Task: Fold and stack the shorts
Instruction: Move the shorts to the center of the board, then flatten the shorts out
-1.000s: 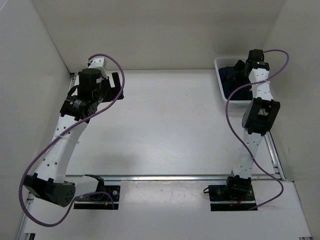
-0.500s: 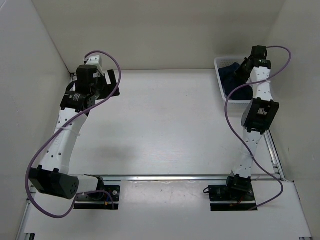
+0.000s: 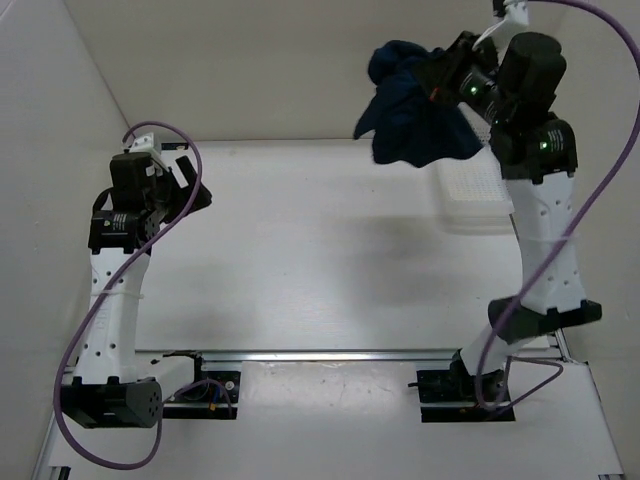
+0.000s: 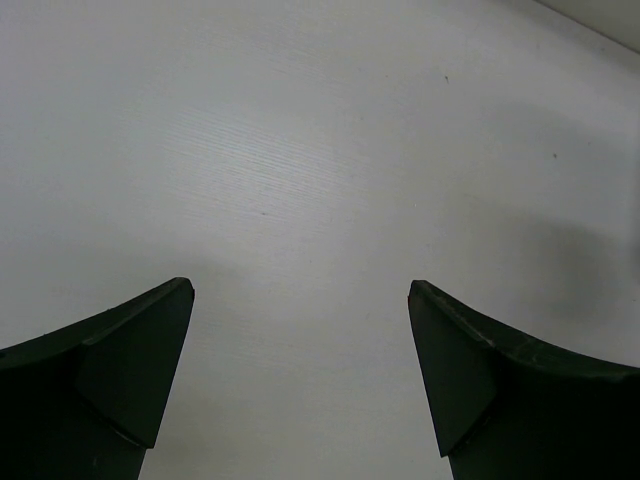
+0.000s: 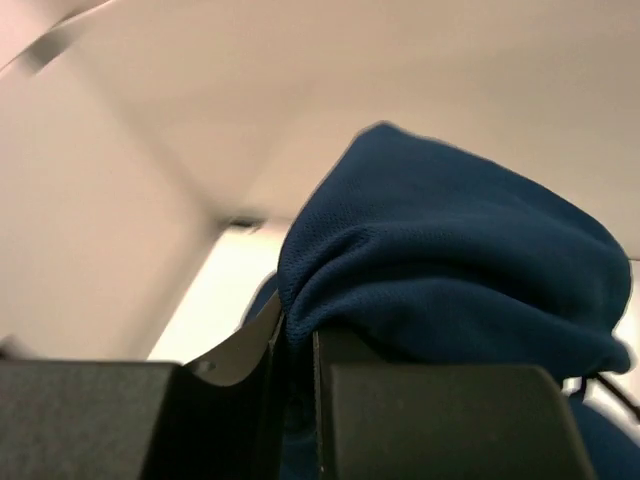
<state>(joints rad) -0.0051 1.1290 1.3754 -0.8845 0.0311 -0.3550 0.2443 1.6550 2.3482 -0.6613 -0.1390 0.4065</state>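
While the right pincer [image 5: 298,345] is clamped on a fold of the shorts [image 3: 410,105], they hang bunched in the air over the far right of the desk [image 3: 320,260], above the basket [image 3: 478,195] (no long axis to read). Well apart at far left, the left pincer [image 4: 300,310] gapes empty; the right arm is nearer.
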